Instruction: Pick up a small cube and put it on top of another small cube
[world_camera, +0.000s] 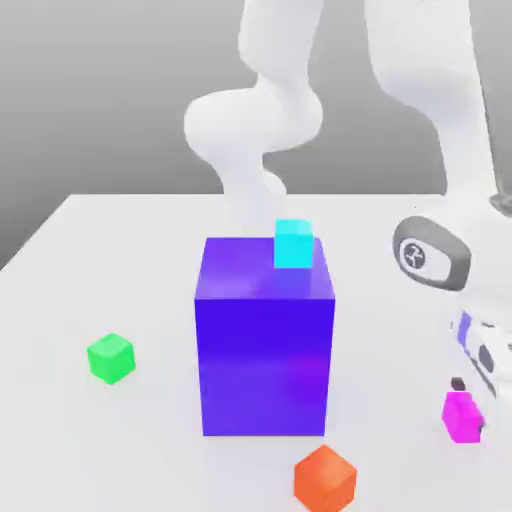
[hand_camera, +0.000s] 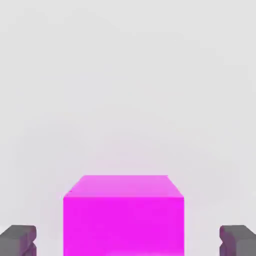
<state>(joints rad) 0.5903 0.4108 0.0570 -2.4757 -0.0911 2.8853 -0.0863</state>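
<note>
Grasping step: open claw (hand_camera: 128, 240) astride small glossy magenta cube (hand_camera: 123, 226), gripping nothing; next, it should close, then lift.

Fingers (hand_camera: 20, 241) open — pointing down.

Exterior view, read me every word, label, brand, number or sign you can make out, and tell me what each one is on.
No readable words, brands or numbers.
One sign, no lettering: a dark emblem in a circle, on the robot arm, too blurred to identify.
</note>
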